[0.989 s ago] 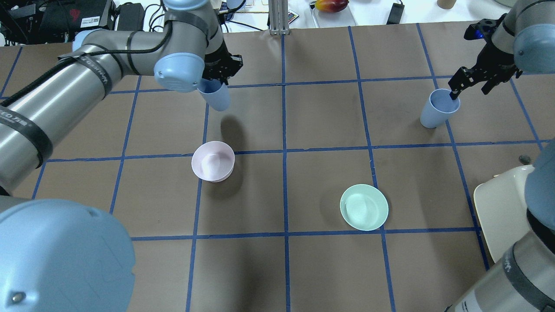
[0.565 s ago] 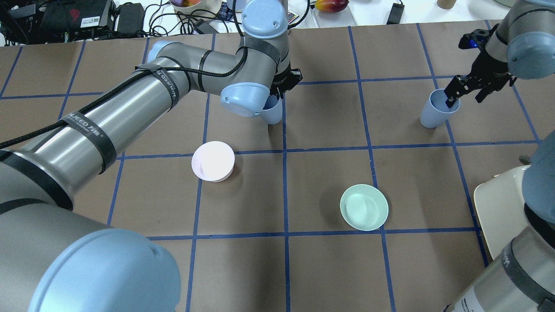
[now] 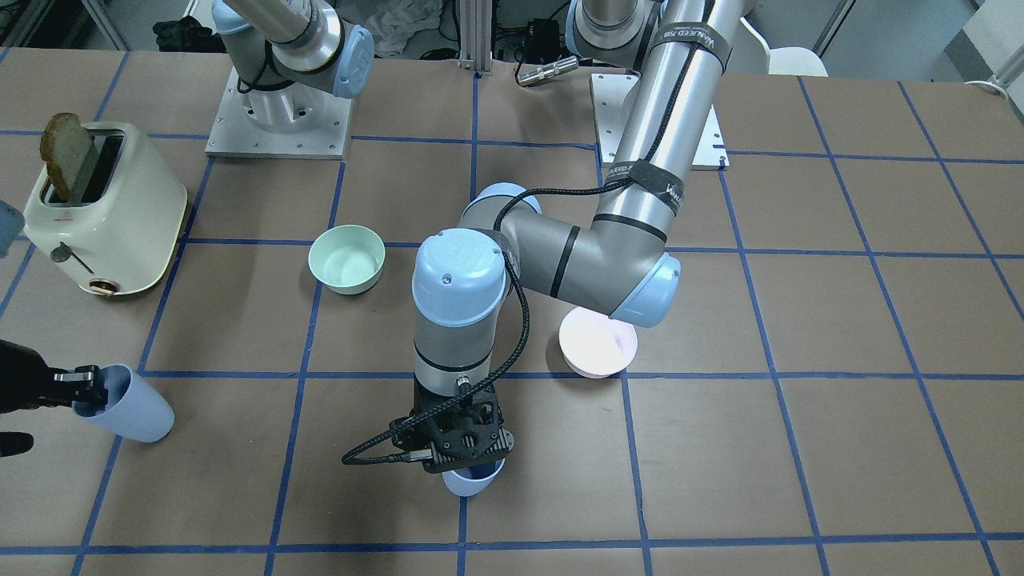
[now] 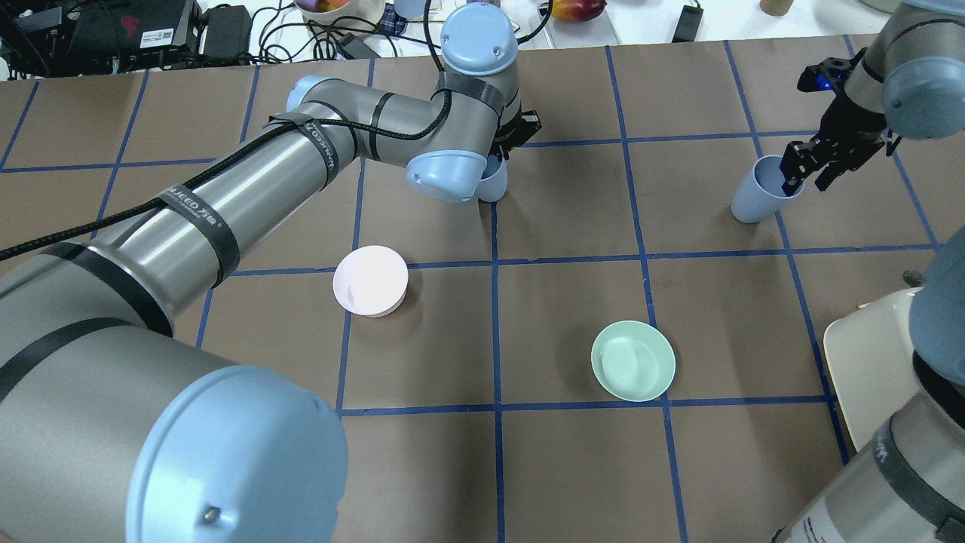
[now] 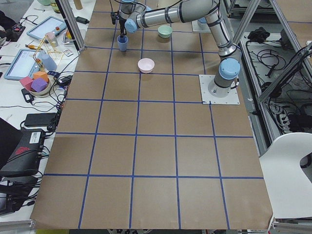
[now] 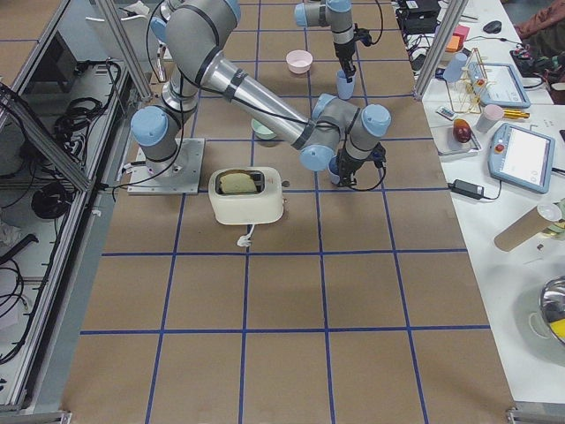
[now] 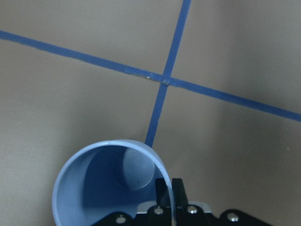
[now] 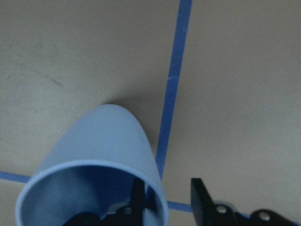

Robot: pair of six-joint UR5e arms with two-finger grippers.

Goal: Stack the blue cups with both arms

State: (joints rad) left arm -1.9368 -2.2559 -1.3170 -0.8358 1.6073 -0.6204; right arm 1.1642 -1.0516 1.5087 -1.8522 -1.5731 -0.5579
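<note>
Two pale blue cups. My left gripper (image 4: 503, 154) is shut on the rim of one cup (image 4: 495, 183), held upright at the tape crossing in the far middle of the table. The left wrist view shows its fingers (image 7: 162, 193) pinching the cup (image 7: 103, 183) wall. I cannot tell whether that cup touches the table. The other cup (image 4: 756, 197) stands at the far right. My right gripper (image 4: 803, 170) straddles its rim, one finger (image 8: 138, 197) inside the cup (image 8: 103, 141), the other outside and apart from the wall, so it is open.
A pale pink bowl (image 4: 370, 280) sits left of centre and a mint-green bowl (image 4: 633, 360) right of centre. A cream toaster (image 3: 104, 212) with a slice of toast stands by my right arm's base. The far table edge holds cables and clutter.
My left arm has carried its cup to the right, from just left of centre to the centre line, and lower. My right gripper's jaws have narrowed around the other cup's rim.
</note>
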